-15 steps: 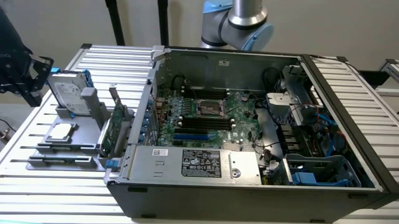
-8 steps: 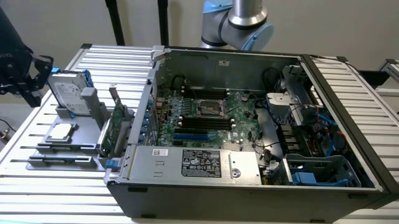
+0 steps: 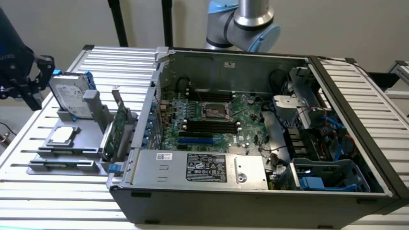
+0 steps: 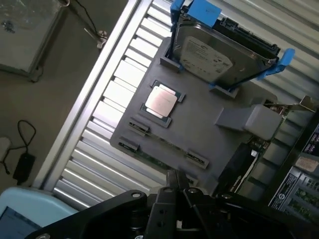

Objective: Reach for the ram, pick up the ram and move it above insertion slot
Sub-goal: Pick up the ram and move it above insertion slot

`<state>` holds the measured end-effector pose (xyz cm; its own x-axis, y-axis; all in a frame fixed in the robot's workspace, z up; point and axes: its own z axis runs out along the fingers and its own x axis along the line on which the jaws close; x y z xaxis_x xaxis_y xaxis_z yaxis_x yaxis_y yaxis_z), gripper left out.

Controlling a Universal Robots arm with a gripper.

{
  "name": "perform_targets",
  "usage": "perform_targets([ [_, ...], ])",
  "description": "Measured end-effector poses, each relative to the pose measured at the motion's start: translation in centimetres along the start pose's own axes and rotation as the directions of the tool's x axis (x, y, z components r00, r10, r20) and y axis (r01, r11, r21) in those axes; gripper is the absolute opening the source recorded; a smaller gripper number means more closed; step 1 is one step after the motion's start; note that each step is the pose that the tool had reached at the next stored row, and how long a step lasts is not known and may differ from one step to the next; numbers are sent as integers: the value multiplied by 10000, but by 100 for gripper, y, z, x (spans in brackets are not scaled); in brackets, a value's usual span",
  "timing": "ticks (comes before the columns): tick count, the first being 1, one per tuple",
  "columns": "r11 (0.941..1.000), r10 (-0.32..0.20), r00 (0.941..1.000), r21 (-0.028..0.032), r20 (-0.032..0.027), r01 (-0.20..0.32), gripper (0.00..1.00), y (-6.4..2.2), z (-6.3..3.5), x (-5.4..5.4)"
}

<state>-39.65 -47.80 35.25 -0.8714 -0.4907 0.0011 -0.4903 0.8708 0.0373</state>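
One gripper (image 4: 175,178), fingers clenched together with nothing between them. It hangs off the grey fixture tray (image 3: 38,168) on the exterior view's left, clear of everything the tray carries.

Ram (image 4: 162,155): thin green strip standing on its long edge in a slot along one edge of the fixture tray, seated between two small end holders. Not touched by the gripper.

Other items, placed relative to the fixture tray:
- Hard drive (image 4: 214,55) in a blue carrier, standing on edge in a holder at the tray edge opposite the ram.
- CPU (image 4: 161,102), square with a silver lid, flat in a recess mid-tray, between the hard drive and the ram.
- Grey block (image 4: 249,119), a raised part of the tray beside the hard drive.
- Expansion card (image 3: 118,129), green with a metal bracket, upright on the tray side that faces the computer case.
- Computer case (image 3: 357,96), side panel off, just beside the tray on the exterior view's right; motherboard (image 3: 211,115) exposed inside.
- Slatted aluminium table (image 3: 38,196) under the tray and the case.

The upright hard drive and expansion card are the tallest things on the tray, both apart from the ram's slot.
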Motion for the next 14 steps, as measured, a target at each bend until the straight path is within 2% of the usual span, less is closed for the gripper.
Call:
perform_targets([
  [4, 9974, -717, 9974, 0, -26, 717, 10, 0, 5, 0],
  [7, 9920, -1260, 9920, -2, -46, 1260, 10, 0, 9, 0],
  [10, 9838, -1794, 9838, -5, -66, 1794, 10, -1, 13, 0],
  [14, 9678, -2517, 9678, -10, -93, 2517, 10, -1, 18, 0],
])
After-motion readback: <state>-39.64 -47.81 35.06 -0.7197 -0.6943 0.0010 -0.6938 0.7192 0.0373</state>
